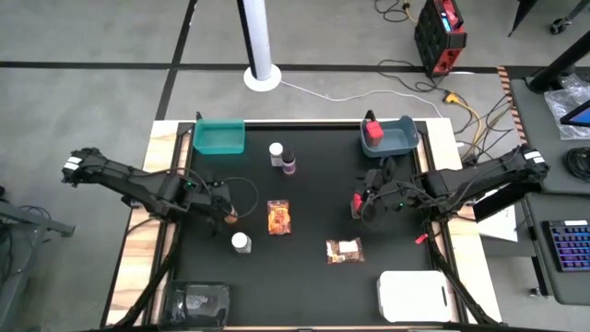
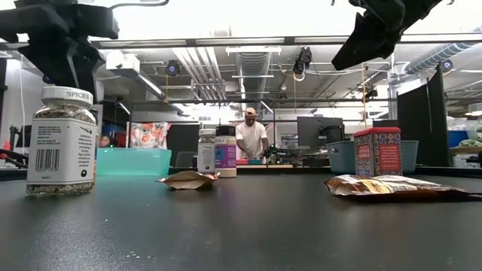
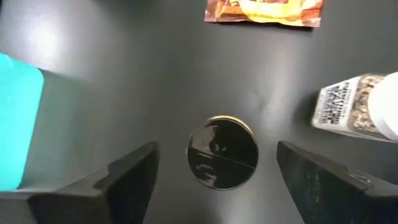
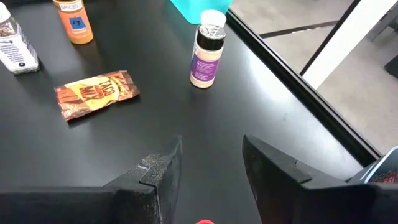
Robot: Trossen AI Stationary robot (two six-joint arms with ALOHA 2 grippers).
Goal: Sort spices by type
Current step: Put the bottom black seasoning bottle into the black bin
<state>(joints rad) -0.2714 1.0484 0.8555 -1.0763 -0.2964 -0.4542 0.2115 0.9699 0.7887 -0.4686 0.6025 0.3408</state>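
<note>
Left claw sits left of centre in the overhead frame, fingers spread wide on either side of a small amber jar, which stands upright on the black counter with a clear gap to each finger, touching neither. Just below it in the overhead shot is a white-capped bottle, and to the right an orange packet lies flat near the centre. Lower right of centre, a brown packet lies flat too. Over on the right, the right claw hovers at a red box; its fingers stand partly apart, and whether they grip the box I cannot tell. Up top, a teal bin sits at upper left, and a blue-grey bin at upper right holds a second red box. Between the bins, upper centre, a white-capped bottle and a purple jar stand side by side. At the bottom edge, a clear tray sits lower left and a white tray lower right. From counter level, a person stands far back in the room.
</note>
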